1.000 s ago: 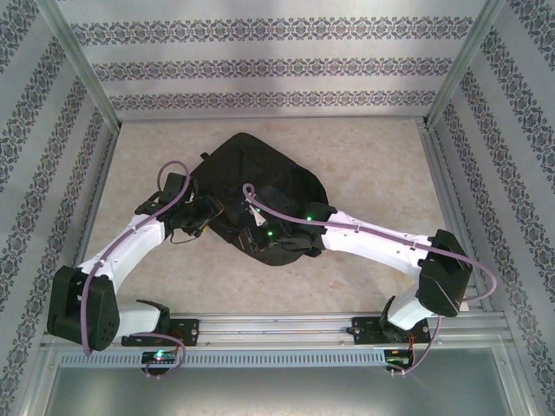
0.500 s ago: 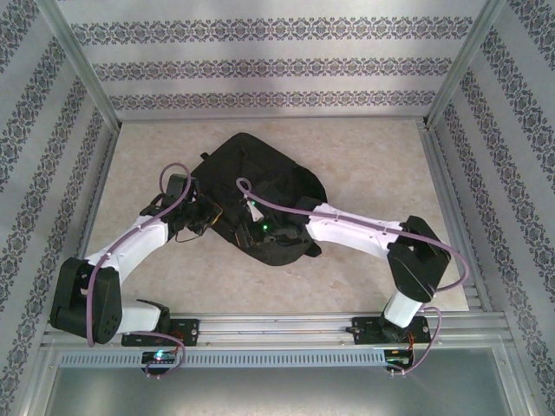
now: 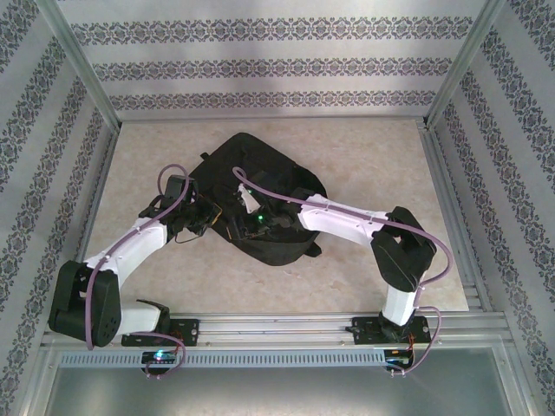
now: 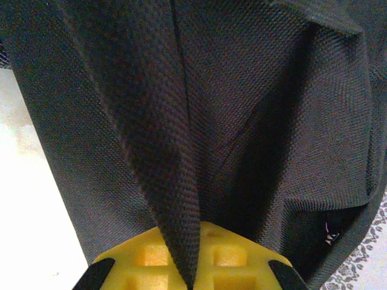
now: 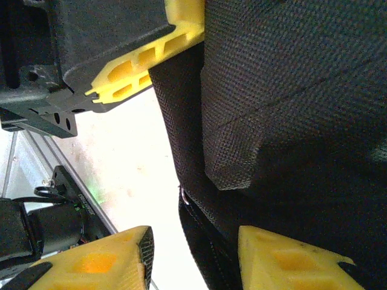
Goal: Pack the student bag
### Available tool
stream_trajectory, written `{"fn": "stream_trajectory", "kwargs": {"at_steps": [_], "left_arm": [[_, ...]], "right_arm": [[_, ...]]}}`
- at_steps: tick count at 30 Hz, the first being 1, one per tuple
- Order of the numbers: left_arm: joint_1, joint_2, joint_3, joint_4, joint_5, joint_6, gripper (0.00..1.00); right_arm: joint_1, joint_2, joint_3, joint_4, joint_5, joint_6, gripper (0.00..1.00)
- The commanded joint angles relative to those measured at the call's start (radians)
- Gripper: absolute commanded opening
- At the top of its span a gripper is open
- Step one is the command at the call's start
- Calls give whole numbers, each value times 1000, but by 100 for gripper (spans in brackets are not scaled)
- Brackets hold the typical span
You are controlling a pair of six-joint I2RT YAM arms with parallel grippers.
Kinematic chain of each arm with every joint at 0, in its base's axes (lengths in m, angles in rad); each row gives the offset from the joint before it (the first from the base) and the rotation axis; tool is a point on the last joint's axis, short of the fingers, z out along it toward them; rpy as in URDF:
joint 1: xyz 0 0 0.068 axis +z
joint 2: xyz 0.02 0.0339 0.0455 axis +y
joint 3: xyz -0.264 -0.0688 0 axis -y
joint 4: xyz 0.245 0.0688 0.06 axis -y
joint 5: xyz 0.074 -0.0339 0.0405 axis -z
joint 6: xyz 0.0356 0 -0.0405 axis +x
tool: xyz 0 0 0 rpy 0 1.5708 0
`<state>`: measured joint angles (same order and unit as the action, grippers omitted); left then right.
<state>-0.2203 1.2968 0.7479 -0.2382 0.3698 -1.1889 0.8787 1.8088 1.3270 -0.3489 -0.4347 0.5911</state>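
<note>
Nothing legible appears anywhere: no words, brands, numbers or signs. A tiny pale mark (image 4: 329, 232) on the bag (image 4: 242, 121) in the left wrist view is too small to read.
</note>
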Motion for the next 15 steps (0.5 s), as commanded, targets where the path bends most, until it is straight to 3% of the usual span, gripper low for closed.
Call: {"fn": "stream_trajectory", "kwargs": {"at_steps": [1, 9, 15], "left_arm": [[6, -45, 20, 48, 55, -21, 0], [5, -61, 13, 59, 60, -52, 0], [5, -66, 6, 61, 61, -58, 0]], "right_arm": [[24, 5, 14, -9, 31, -41, 41], [32, 37, 11, -13, 108, -39, 35], [43, 70, 59, -62, 164, -73, 19]]}}
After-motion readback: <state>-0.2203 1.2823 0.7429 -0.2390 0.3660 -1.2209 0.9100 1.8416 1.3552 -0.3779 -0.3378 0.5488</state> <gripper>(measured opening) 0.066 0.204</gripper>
